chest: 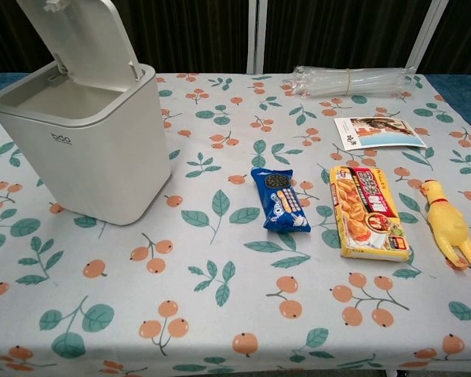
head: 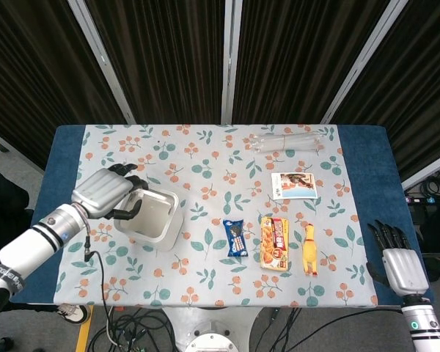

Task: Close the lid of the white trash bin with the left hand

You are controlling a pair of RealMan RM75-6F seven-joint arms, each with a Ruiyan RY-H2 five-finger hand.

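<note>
The white trash bin (head: pixel 155 218) (chest: pixel 94 157) stands on the left part of the table with its mouth uncovered. Its lid (chest: pixel 78 38) is raised on the far hinge and leans over the opening. My left hand (head: pixel 106 191) lies against the lid's back at the bin's left rim, fingers (head: pixel 125 170) bent and apart, gripping nothing. The hand hides most of the lid in the head view, and the chest view does not show the hand. My right hand (head: pixel 397 265) hangs off the table's front right corner, fingers spread and empty.
On the floral tablecloth (head: pixel 205 161) lie a blue snack packet (head: pixel 235 237), an orange food box (head: pixel 274 243), a yellow rubber chicken (head: pixel 308 249), a picture card (head: pixel 294 185) and a clear plastic bundle (head: pixel 287 141). They are all to the right of the bin.
</note>
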